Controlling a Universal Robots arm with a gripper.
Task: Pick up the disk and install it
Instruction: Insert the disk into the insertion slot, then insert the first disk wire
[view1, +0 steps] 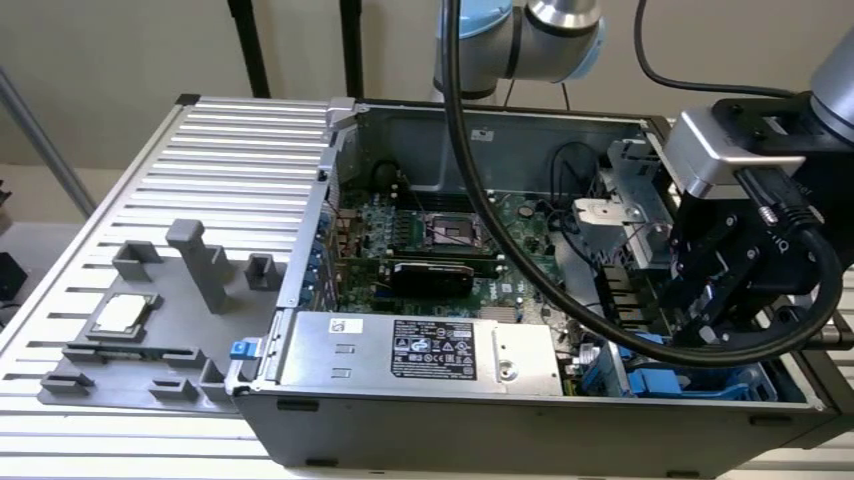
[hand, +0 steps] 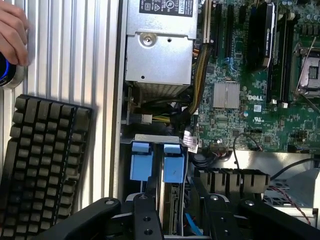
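The disk (hand: 172, 200) stands on edge in the drive bay at the case's front corner. Its silver body runs down between my gripper's (hand: 177, 222) black fingers (hand: 146, 217), and a bright blue carrier tab (hand: 174, 163) sticks out ahead of it. The jaws stand open, clear of both of its sides. A second blue tab (hand: 141, 161) sits in the slot beside it. In the exterior view my gripper (view1: 707, 320) hangs over the bay at the exterior view's right, with the blue carrier plastic (view1: 674, 383) below it.
The open computer case (view1: 307, 215) holds a green motherboard (hand: 255, 90) and a large grey metal box with a black label (view1: 420, 350). A black cable (view1: 461, 120) loops across. A keyboard (hand: 45, 165) and a person's hand (hand: 12, 30) lie outside. A grey fixture holds a square chip-like part (view1: 118, 315).
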